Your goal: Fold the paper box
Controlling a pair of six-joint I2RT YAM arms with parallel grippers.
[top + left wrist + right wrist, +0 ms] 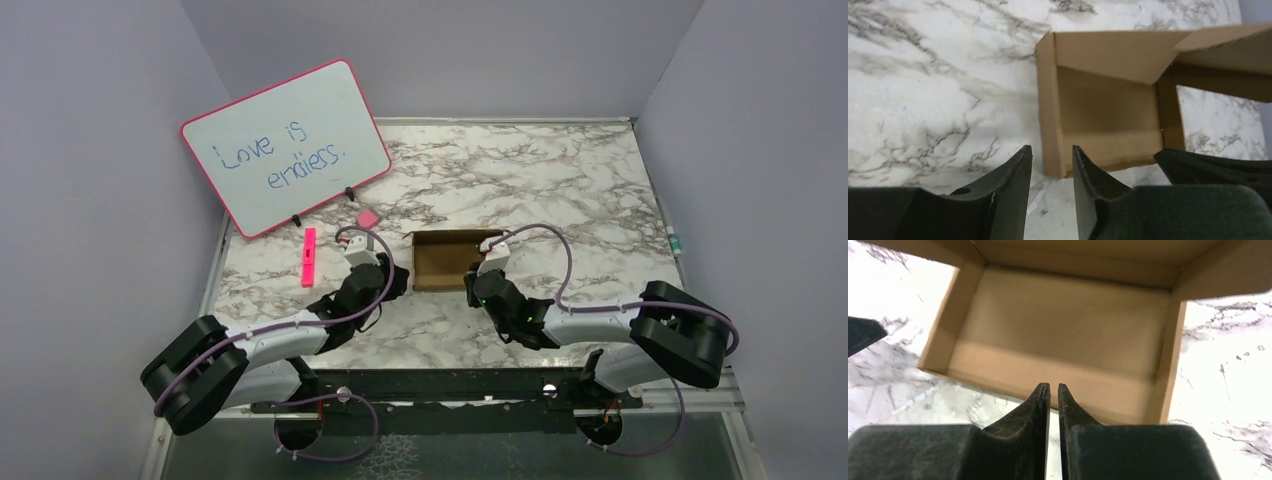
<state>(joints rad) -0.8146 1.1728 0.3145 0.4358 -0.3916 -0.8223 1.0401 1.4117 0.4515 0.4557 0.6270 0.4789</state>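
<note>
I see the paper box (445,260) sitting open-topped on the marble table (560,180) between both arms (one flap leans over it), the left gripper (1050,150) at its near corner with jaws parted and empty, the right gripper (1054,386) at its near wall, jaws pinched almost together on nothing.

You see a pink-framed whiteboard (286,148) propped in the upper left of the top view, with blue handwriting beginning "Love is". Below it, a pink marker (309,257) lies on the marble table (560,170), with a small pink block (368,217) near it, up and to the right.
</note>
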